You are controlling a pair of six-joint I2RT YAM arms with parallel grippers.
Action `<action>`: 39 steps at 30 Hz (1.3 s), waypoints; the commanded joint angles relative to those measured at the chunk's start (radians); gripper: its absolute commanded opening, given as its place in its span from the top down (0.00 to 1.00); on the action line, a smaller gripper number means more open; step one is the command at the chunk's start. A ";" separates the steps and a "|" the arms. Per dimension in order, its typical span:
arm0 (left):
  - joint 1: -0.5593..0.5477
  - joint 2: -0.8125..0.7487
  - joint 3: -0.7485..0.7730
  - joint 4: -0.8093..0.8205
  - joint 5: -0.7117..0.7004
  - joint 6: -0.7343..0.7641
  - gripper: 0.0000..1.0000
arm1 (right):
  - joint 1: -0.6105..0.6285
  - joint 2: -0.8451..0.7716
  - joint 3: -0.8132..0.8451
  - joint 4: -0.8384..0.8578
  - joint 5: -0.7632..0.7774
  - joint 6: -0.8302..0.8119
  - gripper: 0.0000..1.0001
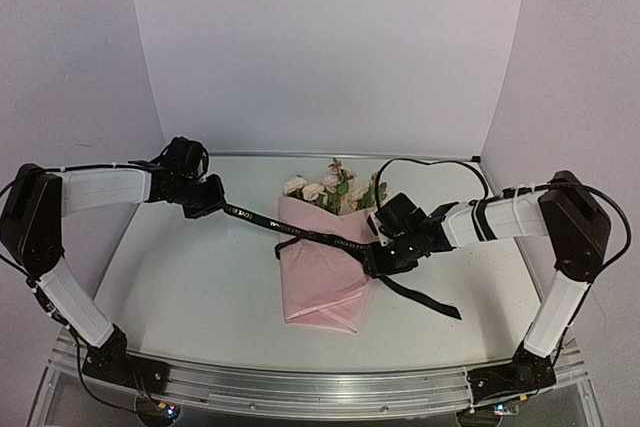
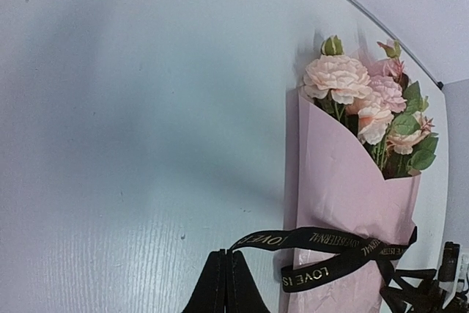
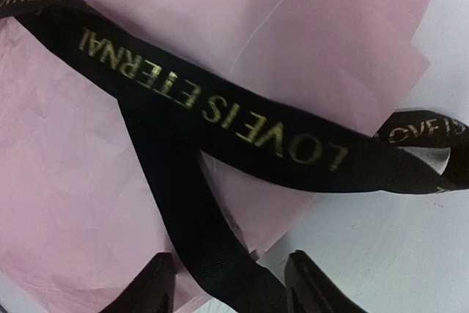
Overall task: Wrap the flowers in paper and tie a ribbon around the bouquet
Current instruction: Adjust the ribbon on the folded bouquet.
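Observation:
The bouquet lies in the middle of the table: pale pink and cream flowers (image 1: pixel 330 187) (image 2: pixel 366 93) stick out of the far end of a cone of pink paper (image 1: pixel 320 277) (image 2: pixel 344 174). A black ribbon (image 1: pixel 300 234) (image 2: pixel 322 238) (image 3: pixel 220 111) with pale lettering crosses the cone's middle. My left gripper (image 1: pixel 222 205) (image 2: pixel 226 254) is shut on the ribbon's left end, left of the cone, and the strand runs taut. My right gripper (image 1: pixel 375 259) (image 3: pixel 231 280) is at the cone's right edge. Its fingers (image 3: pixel 157 276) stand apart on either side of a ribbon strand.
A loose ribbon tail (image 1: pixel 430 299) trails over the white table (image 1: pixel 200 287) toward the near right. White backdrop walls (image 1: pixel 330 47) close the far side and both sides. A metal rail (image 1: pixel 320 382) runs along the near edge between the arm bases.

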 commanded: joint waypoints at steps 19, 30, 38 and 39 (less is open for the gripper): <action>0.111 -0.152 -0.205 0.021 -0.069 -0.067 1.00 | -0.017 -0.118 0.070 -0.227 0.200 0.028 0.97; 0.147 -0.206 -0.241 0.003 -0.090 -0.067 1.00 | -0.029 -0.088 0.001 -0.129 0.016 -0.085 0.65; 0.159 -0.229 -0.217 -0.029 -0.106 -0.052 1.00 | -0.030 0.006 0.030 -0.119 0.025 -0.171 0.46; 0.160 -0.235 -0.214 -0.034 -0.108 -0.051 1.00 | -0.030 0.020 0.040 -0.119 0.033 -0.177 0.44</action>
